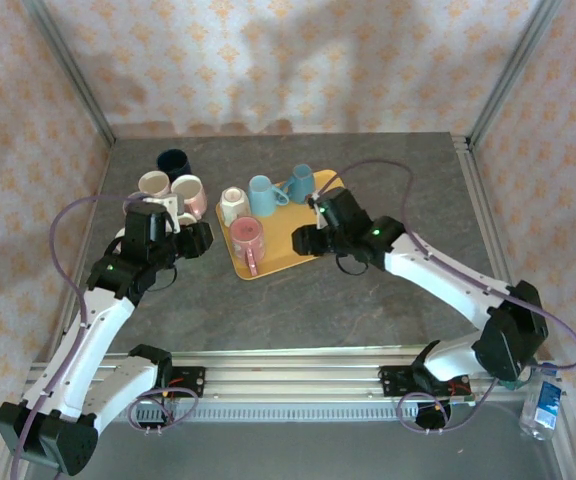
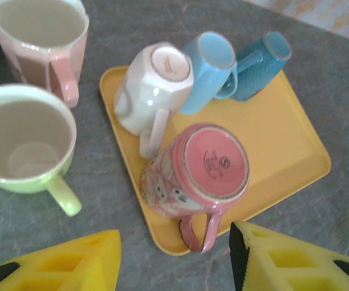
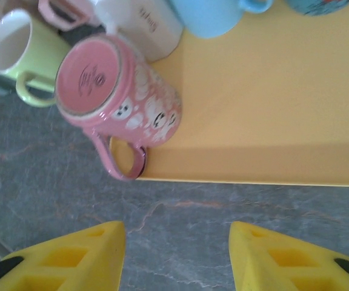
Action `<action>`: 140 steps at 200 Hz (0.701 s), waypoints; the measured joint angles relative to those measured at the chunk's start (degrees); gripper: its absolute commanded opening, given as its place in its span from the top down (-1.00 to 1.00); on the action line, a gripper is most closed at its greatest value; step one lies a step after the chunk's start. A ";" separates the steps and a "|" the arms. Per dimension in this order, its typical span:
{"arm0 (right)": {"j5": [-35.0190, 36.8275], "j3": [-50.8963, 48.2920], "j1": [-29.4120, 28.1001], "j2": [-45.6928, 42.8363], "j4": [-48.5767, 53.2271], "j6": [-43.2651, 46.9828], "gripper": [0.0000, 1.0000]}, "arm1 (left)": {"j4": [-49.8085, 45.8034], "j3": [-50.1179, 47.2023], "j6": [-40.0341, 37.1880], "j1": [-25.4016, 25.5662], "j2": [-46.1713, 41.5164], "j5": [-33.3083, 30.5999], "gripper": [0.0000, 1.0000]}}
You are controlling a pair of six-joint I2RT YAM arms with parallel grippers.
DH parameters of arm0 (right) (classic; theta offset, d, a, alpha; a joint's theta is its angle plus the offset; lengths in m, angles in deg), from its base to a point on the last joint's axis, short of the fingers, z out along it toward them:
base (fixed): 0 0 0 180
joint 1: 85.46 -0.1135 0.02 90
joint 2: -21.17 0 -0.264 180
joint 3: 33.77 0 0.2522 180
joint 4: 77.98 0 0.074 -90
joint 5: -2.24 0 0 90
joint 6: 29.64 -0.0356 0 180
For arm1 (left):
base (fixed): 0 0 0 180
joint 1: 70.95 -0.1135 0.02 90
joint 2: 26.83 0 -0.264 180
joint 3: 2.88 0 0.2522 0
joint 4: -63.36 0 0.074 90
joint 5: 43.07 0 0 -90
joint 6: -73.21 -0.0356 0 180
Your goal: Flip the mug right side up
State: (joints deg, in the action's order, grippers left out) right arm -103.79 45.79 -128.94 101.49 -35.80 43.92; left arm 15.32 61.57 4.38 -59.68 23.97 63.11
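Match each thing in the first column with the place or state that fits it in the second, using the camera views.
1 pink mug
2 pale green mug
3 teal mug
4 yellow tray

A upright on the grey table, off the tray
B at the tray's far end
C base up, handle at the tray's near edge
D lying flat, carrying four mugs

Pairs: 1-C, 2-A, 3-B, 4-D

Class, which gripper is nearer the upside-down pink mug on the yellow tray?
Neither clearly. The left gripper sits beside the yellow tray, just left of the pink mug; the right gripper is about as close, to its right.
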 measured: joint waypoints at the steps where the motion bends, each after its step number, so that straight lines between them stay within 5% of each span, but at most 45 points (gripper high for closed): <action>1: -0.02 0.02 -0.22 0.28 -0.11 -0.02 0.03 | -0.11 0.02 0.00 0.00 0.00 0.00 0.00; 71: 3.80 10.21 -8.50 17.25 -0.98 -5.99 -0.01 | -6.05 1.99 0.94 0.00 3.34 0.35 0.00; 140: 8.74 18.01 -11.41 24.94 -0.66 -12.00 0.00 | -8.00 3.39 1.51 -0.02 4.61 0.35 0.00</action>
State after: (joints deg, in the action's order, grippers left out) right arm -95.05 63.80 -140.35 126.42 -36.45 31.92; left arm 7.32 64.96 5.89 -59.70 28.58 63.46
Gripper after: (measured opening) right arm 0.510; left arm 0.498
